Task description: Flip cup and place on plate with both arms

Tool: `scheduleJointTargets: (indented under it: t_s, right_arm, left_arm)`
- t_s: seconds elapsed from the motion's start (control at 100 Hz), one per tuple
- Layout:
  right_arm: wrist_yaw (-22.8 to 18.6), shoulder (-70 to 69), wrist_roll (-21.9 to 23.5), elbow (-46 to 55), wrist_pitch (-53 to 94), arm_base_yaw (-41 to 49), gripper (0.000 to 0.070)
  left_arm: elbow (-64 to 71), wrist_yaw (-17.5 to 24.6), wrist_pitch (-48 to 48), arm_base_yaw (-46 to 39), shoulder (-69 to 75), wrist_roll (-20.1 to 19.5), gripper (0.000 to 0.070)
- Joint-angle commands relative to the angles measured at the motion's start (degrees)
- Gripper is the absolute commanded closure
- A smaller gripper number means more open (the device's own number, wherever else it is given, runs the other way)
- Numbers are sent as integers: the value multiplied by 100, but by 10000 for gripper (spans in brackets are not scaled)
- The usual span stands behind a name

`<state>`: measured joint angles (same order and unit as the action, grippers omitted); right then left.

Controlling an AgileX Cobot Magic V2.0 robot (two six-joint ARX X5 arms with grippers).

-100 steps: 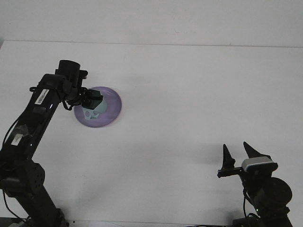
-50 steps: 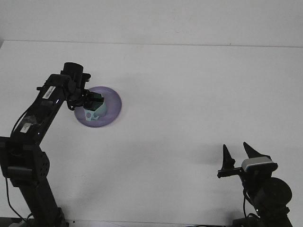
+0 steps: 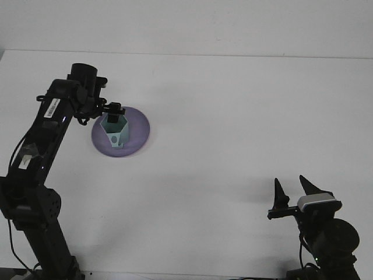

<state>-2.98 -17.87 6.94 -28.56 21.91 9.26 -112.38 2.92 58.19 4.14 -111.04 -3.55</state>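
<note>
Partly hidden left fingers [image 3: 114, 111] unclear at cup [image 3: 115, 132] rim on plate [image 3: 139, 133]; right fingers [image 3: 294, 189] spread wide.

A robot lab: bare white table [image 3: 233, 128] (plain wall [image 3: 204, 23] behind).

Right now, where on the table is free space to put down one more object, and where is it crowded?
Free: the wide middle between the purple plate and the right tool, and the far strip along the wall. Crowded: the plate, where the left tool is at the cup.
</note>
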Motion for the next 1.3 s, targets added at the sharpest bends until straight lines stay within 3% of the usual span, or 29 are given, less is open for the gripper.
scheduleJointTargets:
  t_s: [0.0,0.14,0.3,0.56,0.68,0.79,0.83,0.87,0.97,1.15,1.29]
  right_arm:
    - [2,-20,76,-55,-46,4,229]
    - [2,-20,74,-55,-44,4,229]
    - [2,-20,74,-55,-42,4,229]
    - [4,-20,72,-55,-44,4,229]
    - [9,-20,72,-55,-44,4,229]
    - [24,-20,72,-55,-55,4,237]
    - [50,-20,70,-55,-70,4,276]
    - [92,-20,68,-55,-87,4,361]
    - [291,-20,-2,-55,-94,4,693]
    - [457,-20,-404,-55,-372,4,700]
    - [455,-20,-638,-55,-450,4,700]
  left_arm:
    - [-638,-20,271,0,-72,-48,276]
    - [-1375,-15,516,-2,199,164,307]
    - [-1394,-15,660,-2,953,101,700]
    - [-922,-15,824,-44,2503,101,687]
    - [317,-22,584,-92,3652,63,687]
    - [1939,-20,-339,-197,4878,4,687]
    - [2540,-20,-765,-195,5324,7,687]
    - [3136,-20,-1204,-195,5761,22,687]
    - [4607,-17,-2315,-195,6787,166,687]
    - [6992,-15,-4072,-188,8494,363,687]
    - [8170,-168,-4586,-188,9447,785,687]
